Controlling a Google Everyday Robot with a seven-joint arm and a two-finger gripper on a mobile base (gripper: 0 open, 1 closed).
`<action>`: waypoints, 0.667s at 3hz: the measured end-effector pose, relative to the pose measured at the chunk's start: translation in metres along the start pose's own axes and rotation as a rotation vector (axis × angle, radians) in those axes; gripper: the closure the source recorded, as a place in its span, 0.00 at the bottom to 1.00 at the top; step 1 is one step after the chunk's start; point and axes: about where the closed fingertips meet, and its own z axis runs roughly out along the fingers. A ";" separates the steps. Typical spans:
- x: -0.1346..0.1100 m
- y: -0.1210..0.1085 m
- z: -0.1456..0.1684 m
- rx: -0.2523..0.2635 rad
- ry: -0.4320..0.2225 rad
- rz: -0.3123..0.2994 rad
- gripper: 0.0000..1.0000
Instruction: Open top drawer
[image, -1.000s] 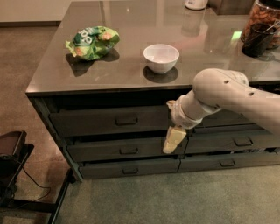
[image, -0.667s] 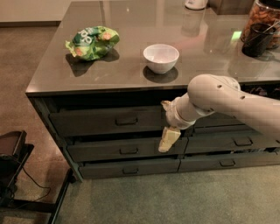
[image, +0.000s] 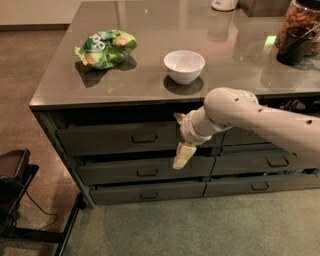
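The top drawer (image: 105, 141) is the wide dark grey front just under the countertop on the left, with a small dark pull handle (image: 145, 139) at its centre. A dark gap shows between its top edge and the countertop. My gripper (image: 182, 154) hangs at the end of the white arm (image: 250, 117), which reaches in from the right. It is in front of the drawer's right end, a little right of the handle and slightly below it, not touching the handle.
A green snack bag (image: 105, 48) and a white bowl (image: 184, 66) sit on the grey countertop (image: 150, 20). Dark jars (image: 299, 32) stand at the back right. Shallower drawers (image: 145, 172) lie below and to the right. A black stand (image: 15, 180) is on the floor at left.
The arm and gripper have moved left along the drawer fronts, closer to the top drawer's handle. The drawer itself looks unchanged.
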 end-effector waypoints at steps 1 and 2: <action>0.001 -0.014 0.017 -0.006 -0.003 -0.017 0.00; 0.006 -0.026 0.034 -0.019 0.005 -0.019 0.00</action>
